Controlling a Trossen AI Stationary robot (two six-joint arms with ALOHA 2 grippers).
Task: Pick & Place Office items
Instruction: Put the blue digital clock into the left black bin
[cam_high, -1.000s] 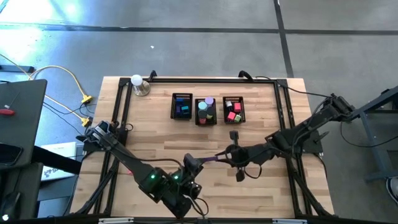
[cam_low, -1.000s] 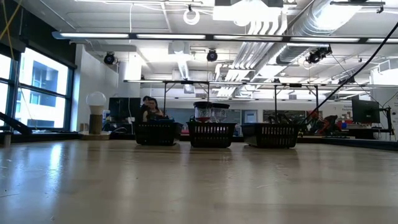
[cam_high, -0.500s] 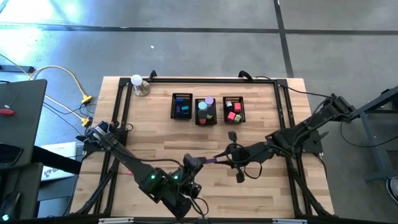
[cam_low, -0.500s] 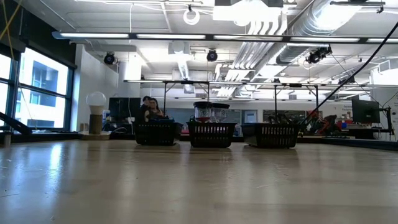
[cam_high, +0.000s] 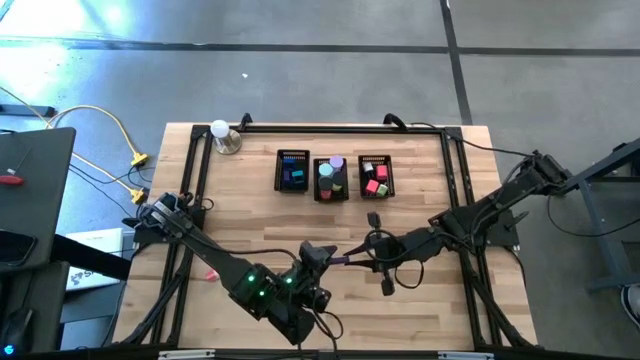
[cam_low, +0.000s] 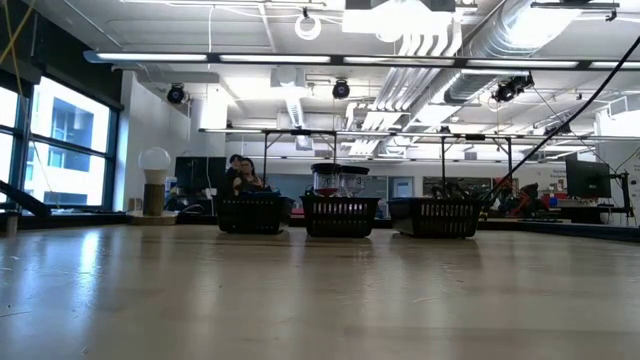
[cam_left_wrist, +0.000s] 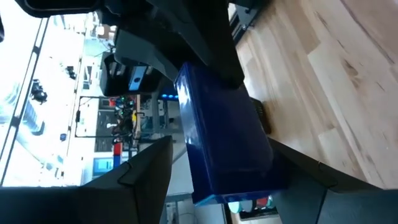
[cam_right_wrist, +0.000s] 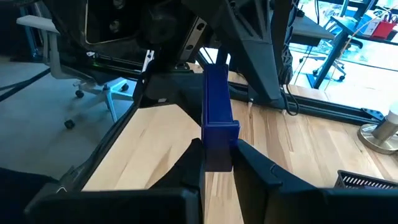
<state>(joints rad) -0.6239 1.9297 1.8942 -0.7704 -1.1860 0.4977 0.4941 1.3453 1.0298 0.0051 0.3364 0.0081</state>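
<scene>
Handover of the blue block (cam_right_wrist: 216, 127) above the table's near middle will go cleanly if the right gripper, clamped on one end, lets go only once the left gripper pinches the other end firmly.

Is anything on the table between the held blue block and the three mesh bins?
Nothing visible. The blue block hangs between the left tool and right tool, only the latter shut on it; only bare table lies between it and the mesh bins.
</scene>
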